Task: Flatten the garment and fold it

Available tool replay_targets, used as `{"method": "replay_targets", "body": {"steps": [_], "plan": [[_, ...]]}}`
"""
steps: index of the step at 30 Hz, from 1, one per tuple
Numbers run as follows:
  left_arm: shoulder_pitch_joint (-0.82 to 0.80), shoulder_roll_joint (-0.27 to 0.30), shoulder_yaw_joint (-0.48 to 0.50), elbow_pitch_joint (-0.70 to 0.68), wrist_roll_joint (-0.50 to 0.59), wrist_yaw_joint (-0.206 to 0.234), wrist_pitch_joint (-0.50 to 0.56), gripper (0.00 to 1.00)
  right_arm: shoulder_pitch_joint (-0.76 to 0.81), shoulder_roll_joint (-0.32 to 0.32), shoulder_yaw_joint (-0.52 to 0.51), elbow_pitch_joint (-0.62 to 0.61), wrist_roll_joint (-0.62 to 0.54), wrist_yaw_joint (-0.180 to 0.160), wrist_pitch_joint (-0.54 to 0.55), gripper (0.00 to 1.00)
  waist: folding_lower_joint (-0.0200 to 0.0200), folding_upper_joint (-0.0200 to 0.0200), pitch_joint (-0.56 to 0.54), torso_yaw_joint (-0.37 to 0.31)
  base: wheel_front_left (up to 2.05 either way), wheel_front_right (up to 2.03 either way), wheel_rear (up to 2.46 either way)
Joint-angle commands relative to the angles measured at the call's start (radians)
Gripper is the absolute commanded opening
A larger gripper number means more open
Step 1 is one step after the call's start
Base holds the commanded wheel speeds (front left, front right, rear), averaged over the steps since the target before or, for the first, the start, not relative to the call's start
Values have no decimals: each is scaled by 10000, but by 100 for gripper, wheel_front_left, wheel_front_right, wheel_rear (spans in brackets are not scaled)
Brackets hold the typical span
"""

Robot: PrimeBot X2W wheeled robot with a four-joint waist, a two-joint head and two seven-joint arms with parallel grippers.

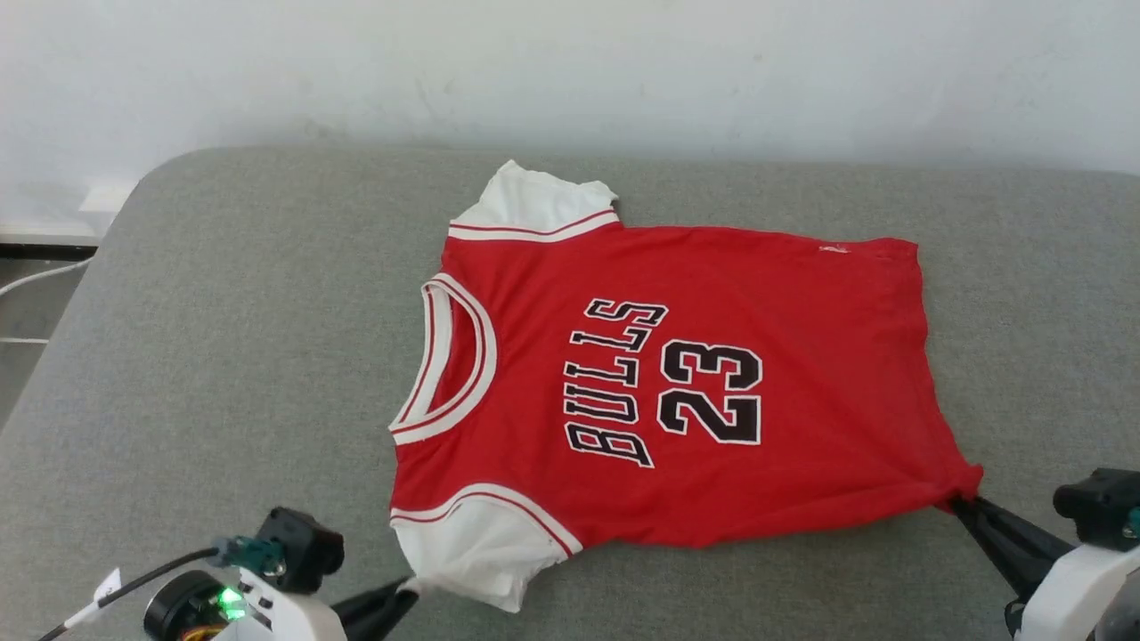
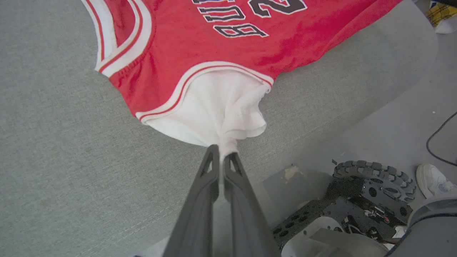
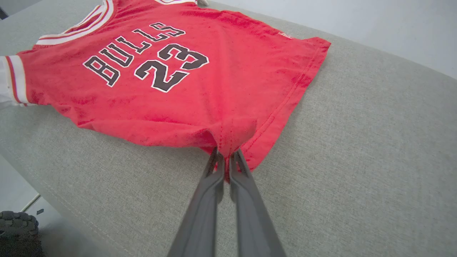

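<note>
We find the shirt (image 1: 677, 392) lying chest up and spread nearly flat on a grey padded surface (image 1: 223, 312), turned sideways to us. Its collar (image 1: 445, 365) points to our left and its hem (image 1: 922, 356) to our right. The black lettering (image 1: 663, 383) edged in white runs across the red chest. One white sleeve (image 1: 534, 205) lies at the far side, slightly crumpled, and the near sleeve (image 1: 472, 552) lies by the front edge of the surface. Our left gripper (image 2: 223, 155) is closed tight on the outer edge of that near sleeve, and the white cloth gathers into folds where the two dark fingers pinch it. Our right gripper (image 3: 225, 155) is likewise clamped on the near corner of the hem, where the red cloth is drawn into a small point with creases fanning back from the fingertips. A pale wall (image 1: 570, 62) stands behind the surface. Past its front edge, in the left wrist view, we see the robot's dark base (image 2: 357, 210) with a ridged wheel (image 2: 375, 173), a white shoe (image 2: 432, 180) and a black cable (image 2: 437, 142) on the floor.
</note>
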Motion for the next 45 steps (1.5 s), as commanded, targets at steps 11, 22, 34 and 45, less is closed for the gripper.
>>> {"method": "replay_targets", "body": {"steps": [11,22,34,45], "plan": [[-1459,-982,1234,678,834,-74,-2601,0,-37,722,-1446,-1072,-91,-19,526,0,1,0,998,-491,0,0,0],[-3749,-1484,1545,2683,1284,-453,-2706,0,-2241,1278,-905,-39,-763,-19,1702,0,1,0,2426,-919,0,0,0],[-5411,-2149,809,5231,1985,-1094,-2436,0,-4011,1850,-176,1758,-1308,-19,1843,0,1,0,3044,-1015,0,0,0],[-5458,-3323,537,6976,1914,-826,-2872,100,-4059,2445,-296,2816,-1151,-19,1710,100,1,0,2188,-848,0,0,0]]}}
